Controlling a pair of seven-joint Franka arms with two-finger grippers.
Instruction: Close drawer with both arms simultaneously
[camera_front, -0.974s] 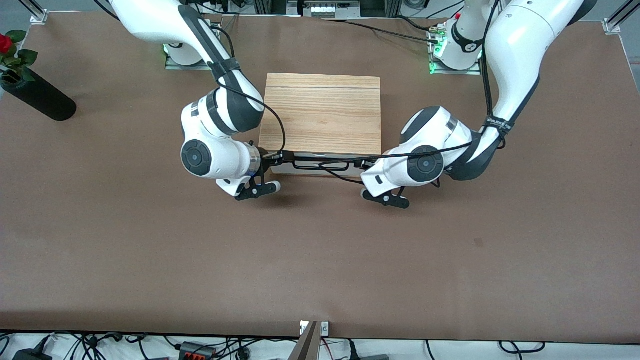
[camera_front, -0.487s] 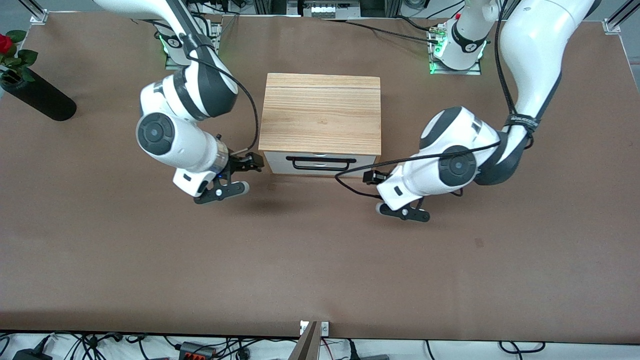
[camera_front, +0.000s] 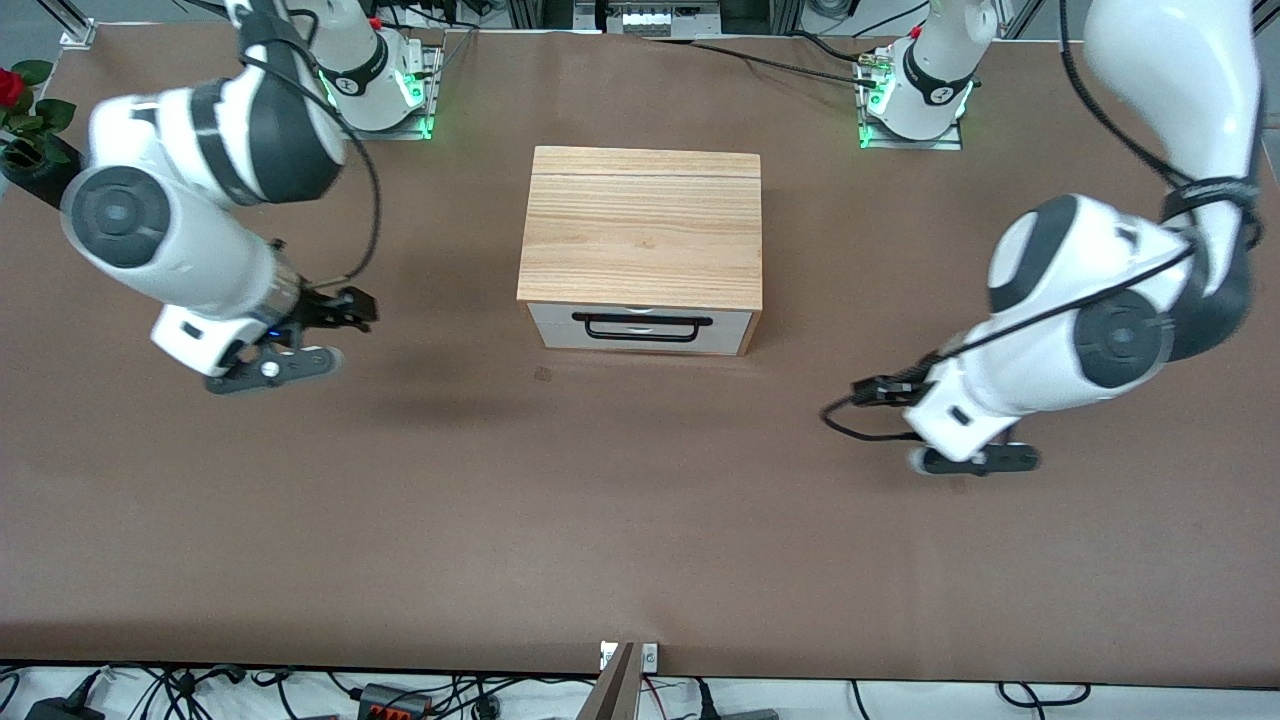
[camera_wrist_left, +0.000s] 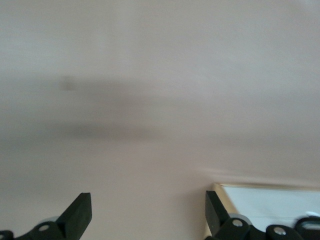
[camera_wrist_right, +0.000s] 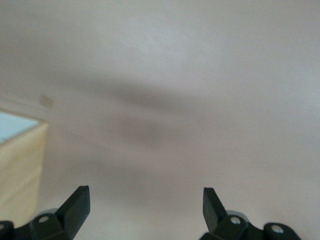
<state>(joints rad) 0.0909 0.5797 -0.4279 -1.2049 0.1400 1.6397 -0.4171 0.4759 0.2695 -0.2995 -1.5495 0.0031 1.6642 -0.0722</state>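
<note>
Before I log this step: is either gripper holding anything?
Nothing. The left gripper and right gripper are open and empty over the brown table.

Brown table (camera_front: 640, 520) fills the frame; a rose vase (camera_front: 75, 190) upper left, tangled cables (camera_front: 300, 695) along the bottom edge.

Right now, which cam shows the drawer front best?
Front view: the drawer shows its whole white front and black handle, flush with the cabinet. Left wrist view catches only a white corner; right wrist view shows a sliver of white beside the cabinet's wood side.
</note>
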